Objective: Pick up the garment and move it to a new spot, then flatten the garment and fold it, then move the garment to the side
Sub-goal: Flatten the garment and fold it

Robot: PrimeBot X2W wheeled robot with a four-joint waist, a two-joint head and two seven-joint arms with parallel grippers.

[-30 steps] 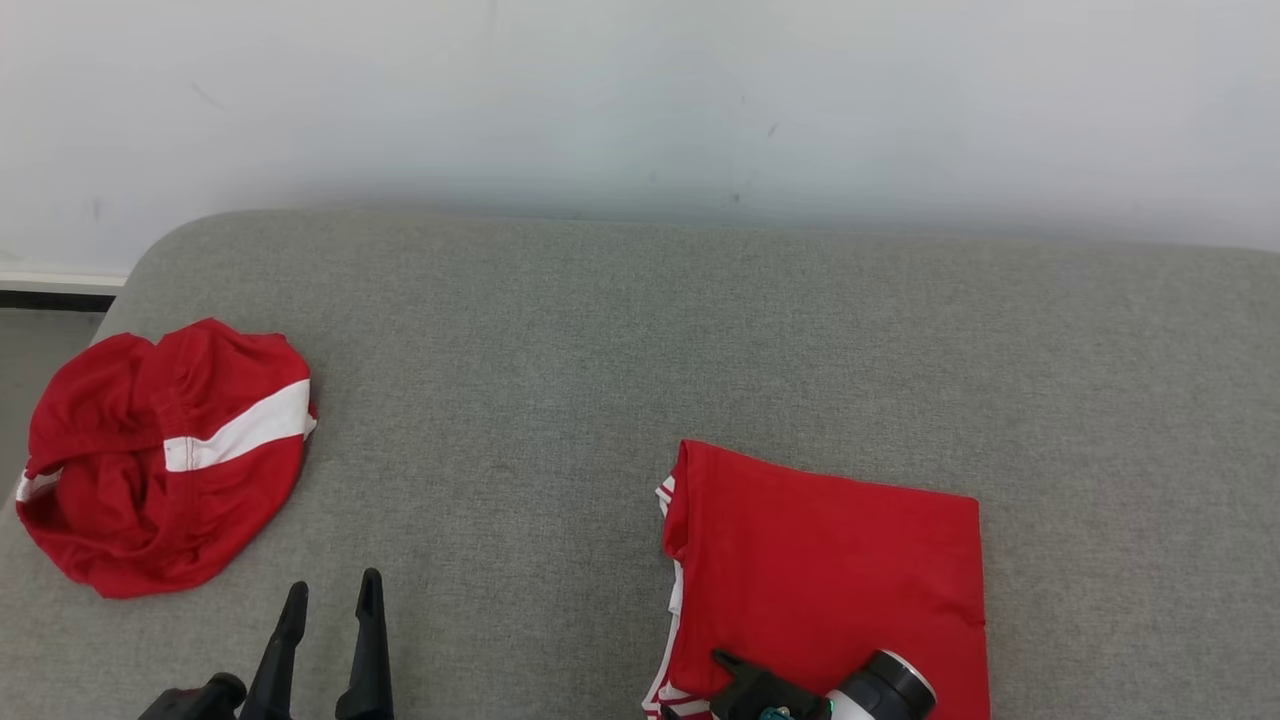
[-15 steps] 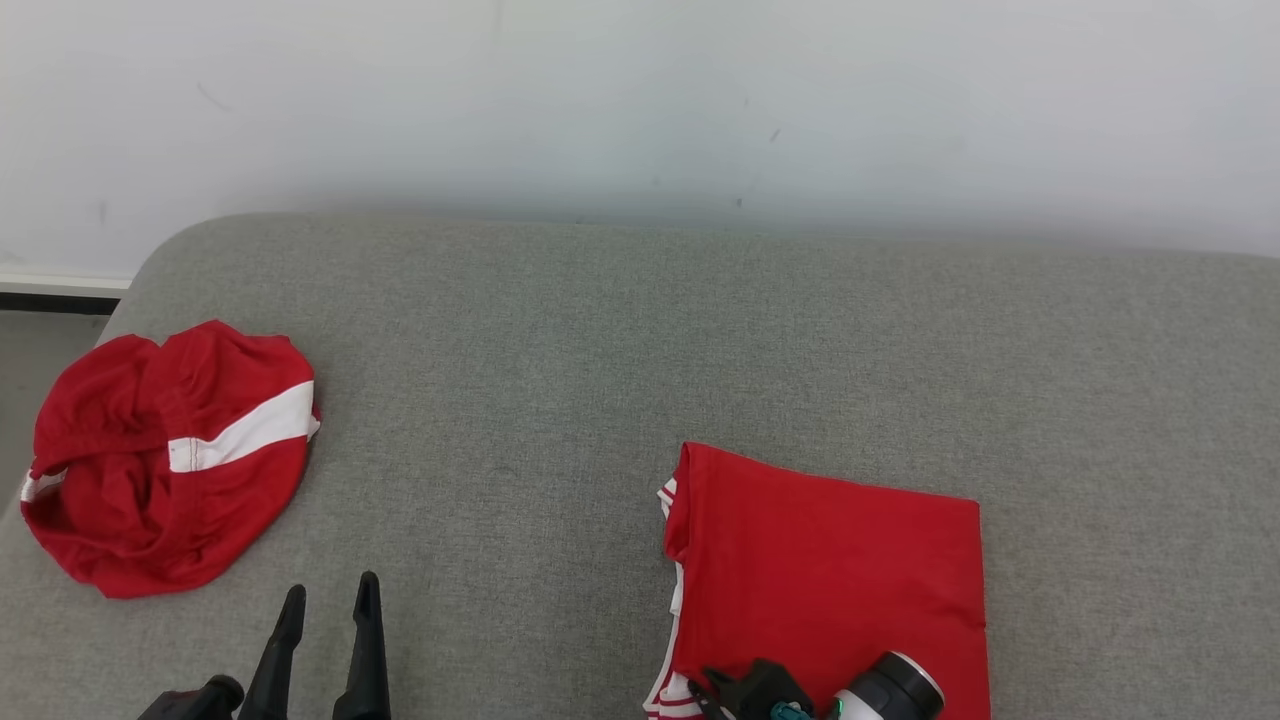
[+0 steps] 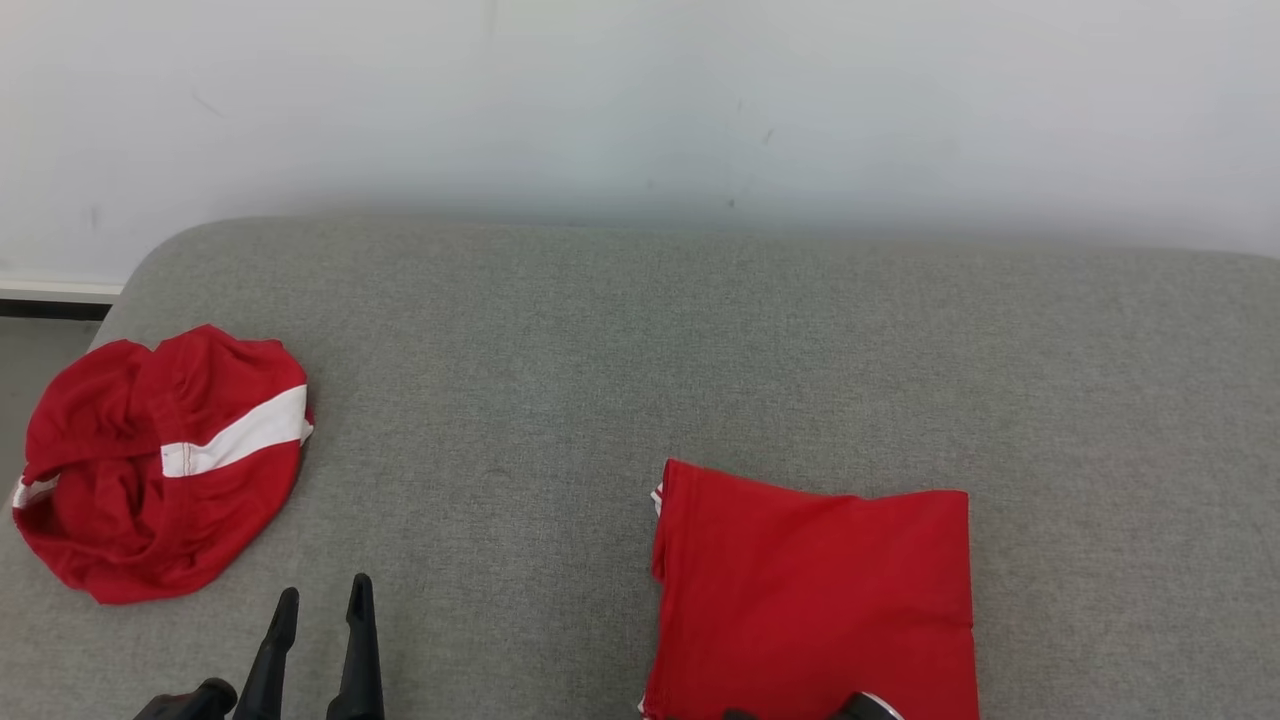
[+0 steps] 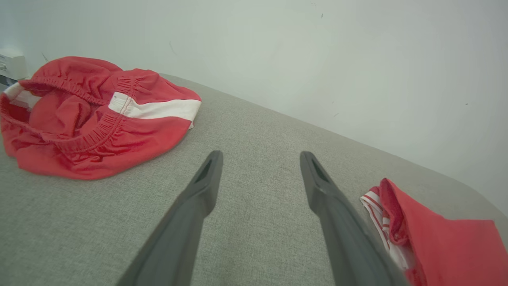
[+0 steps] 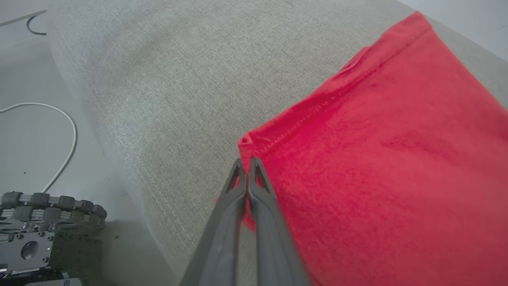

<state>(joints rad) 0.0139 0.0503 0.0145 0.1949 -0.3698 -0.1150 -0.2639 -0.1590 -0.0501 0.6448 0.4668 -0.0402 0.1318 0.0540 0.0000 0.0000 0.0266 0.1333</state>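
From the right wrist view, the right claw [image 5: 247, 161] is pressed together, pinching the stitched corner of the folded red shirt [image 5: 377, 159] at the near edge of the grey woven bench [image 5: 158, 79]. A white cable [image 5: 67, 151] curls on the floor beside it. The head view adds the left claw [image 3: 324, 586], spread over bare fabric, and crumpled, elastic-waisted red shorts [image 3: 150, 470] with a white stripe at the left edge.

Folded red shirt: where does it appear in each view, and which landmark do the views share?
Head view: the folded red shirt lies right of centre at the bottom edge.
Left wrist view: the shirt is in the lower right corner, right of the left gripper.
Right wrist view: the shirt takes the right half, its corner pinched by the right gripper.
Shared landmark: the grey cushion under it.
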